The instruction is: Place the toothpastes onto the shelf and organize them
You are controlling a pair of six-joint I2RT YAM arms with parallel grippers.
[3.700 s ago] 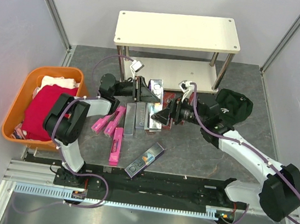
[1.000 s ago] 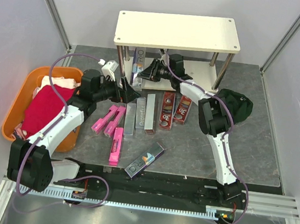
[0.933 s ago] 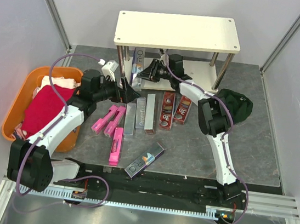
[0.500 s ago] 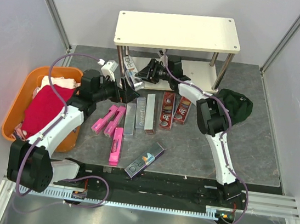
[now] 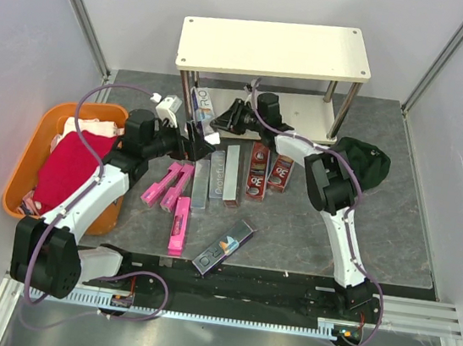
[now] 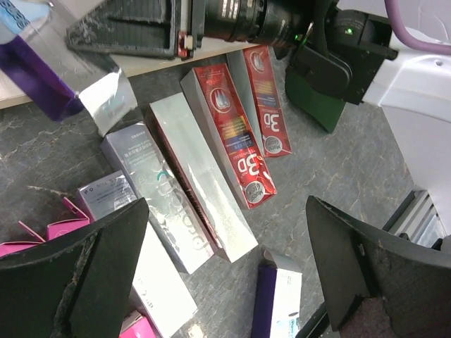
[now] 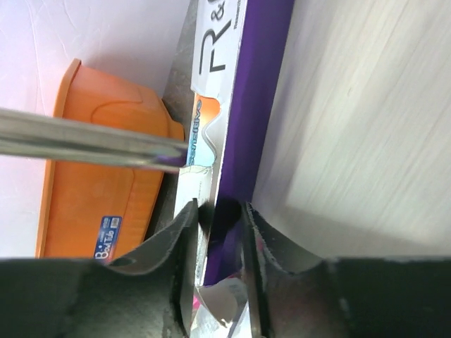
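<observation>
Toothpastes are light, stiff cardboard cartons with glossy faces, likely slippery and easy to crush. Best taken across the narrow width near one end or mid-length, with a gentle squeeze.

Near edge of the bench (image 5: 378, 226): one navy/white box (image 5: 223, 246) lies flat at a diagonal. Behind it, toward the left, are three pink boxes (image 5: 179, 224), flat and close together. Mid-bench: three silver-grey boxes (image 5: 231, 173) lie side by side, touching the two red 3D boxes (image 5: 257, 169) on their right. All of these are loose on the bench, not yet on the shelf (image 5: 275, 49).

Left end effector (image 6: 225, 232): fingers spread wide, empty, touching nothing. It hovers above the silver-grey and red row, left of centre. The orange basket (image 5: 34, 147) sits at the left edge, well apart.

Right end effector (image 7: 218, 225): fingers pressed onto one end of a purple-and-white box (image 7: 243, 105), pinching it across the narrow width. The box lies along the left end of the lower board (image 7: 352, 141), beside a chrome leg (image 7: 91, 144). It meets the board's edge, but whether it sits fully on cannot be told. An end grip leaves a long overhang, so the box may pivot.

The shelf stands at the far edge; its top board is bare.
</observation>
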